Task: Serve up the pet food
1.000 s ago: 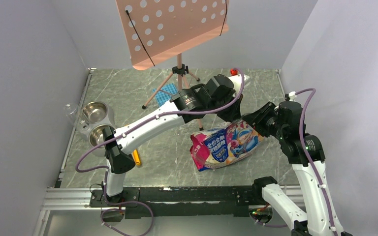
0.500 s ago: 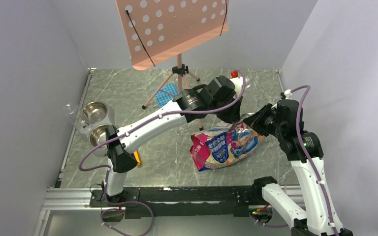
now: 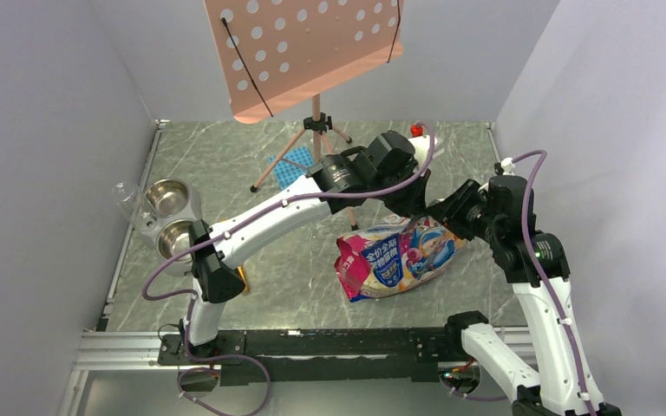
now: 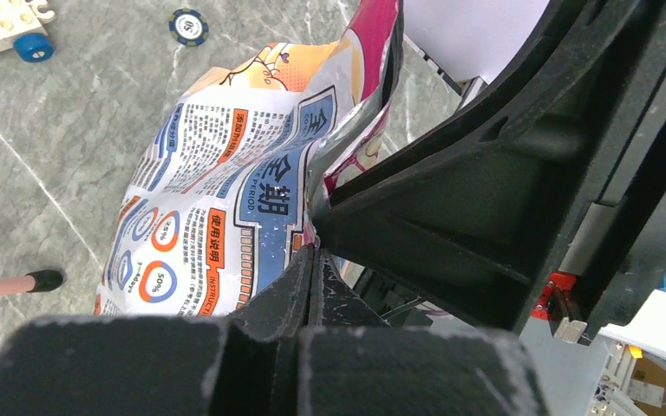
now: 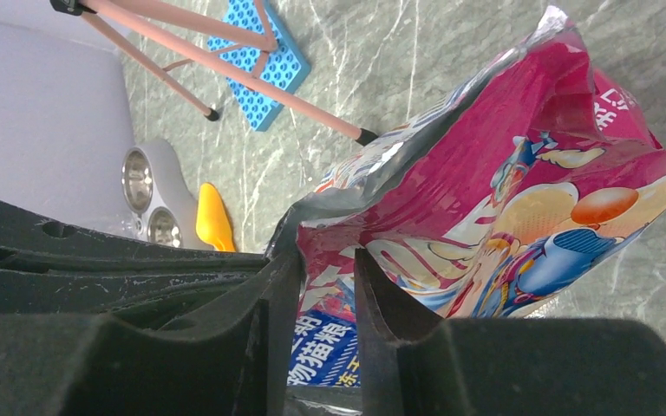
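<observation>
**Barely begun: bag pinched, nothing served yet**

Nearest my bases, the yellow scoop (image 3: pixel 240 279) lies flat on the table (image 3: pixel 295 286) beside my left arm, with nothing holding it. Further out, mid-table, the foil bag (image 3: pixel 399 257) is propped up by its top end. My left pincer (image 4: pixel 316 232) is clamped on one flap of its rim and my right pincer (image 5: pixel 325 264) is still part open around the other. Silver lining shows there, so I judge the mouth is being parted. The pet food itself I cannot see; presumably it sits inside the bag.

At the left edge, the 2 steel bowls (image 3: pixel 170 217) show no kibble as far as I can tell. Opening, scooping and filling all look left to do.

Room is tight at the back: a tripod (image 3: pixel 316 130) leg ends just beside the bag, and a blue mat (image 3: pixel 290 163) lies beyond. The right wall (image 3: pixel 607 130) stands near my right arm. Bare table lies between bag and bowls, though my left arm spans it.
</observation>
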`<state>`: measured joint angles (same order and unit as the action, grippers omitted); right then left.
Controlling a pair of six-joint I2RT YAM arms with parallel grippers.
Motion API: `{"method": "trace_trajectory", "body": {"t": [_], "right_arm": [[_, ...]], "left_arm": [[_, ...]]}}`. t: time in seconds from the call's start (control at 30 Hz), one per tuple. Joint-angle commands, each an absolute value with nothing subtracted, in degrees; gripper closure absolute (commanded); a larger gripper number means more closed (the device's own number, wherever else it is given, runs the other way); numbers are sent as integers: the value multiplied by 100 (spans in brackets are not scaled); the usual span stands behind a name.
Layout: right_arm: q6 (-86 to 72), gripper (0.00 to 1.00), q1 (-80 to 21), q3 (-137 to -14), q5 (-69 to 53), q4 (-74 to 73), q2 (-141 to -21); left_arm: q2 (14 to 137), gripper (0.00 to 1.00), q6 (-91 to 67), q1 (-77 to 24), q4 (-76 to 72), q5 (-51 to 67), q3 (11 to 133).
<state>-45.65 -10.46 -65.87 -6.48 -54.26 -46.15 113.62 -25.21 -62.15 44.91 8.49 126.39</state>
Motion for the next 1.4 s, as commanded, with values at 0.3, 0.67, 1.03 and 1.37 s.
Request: {"method": "trace_trajectory", "body": {"t": [0.3, 0.67, 1.03, 1.37], "right_arm": [[-4477, 100, -1034, -6692, -649, -5392, -4831], [-4563, 100, -1111, -6860, 749, -7194, -4814], [-4062, 95, -1114, -7263, -345, -6462, -4518], [-4537, 36, -1105, -8165, 149, -6797, -5095]], "left_arm": [[11323, 100, -2636, -6275, 4345, 681, 12737], [11347, 100, -2217, -6499, 5001, -1902, 13237], [10923, 100, -2100, -6576, 4200, -1160, 12812], [10627, 100, -3443, -5978, 3630, 1348, 11990]]}}
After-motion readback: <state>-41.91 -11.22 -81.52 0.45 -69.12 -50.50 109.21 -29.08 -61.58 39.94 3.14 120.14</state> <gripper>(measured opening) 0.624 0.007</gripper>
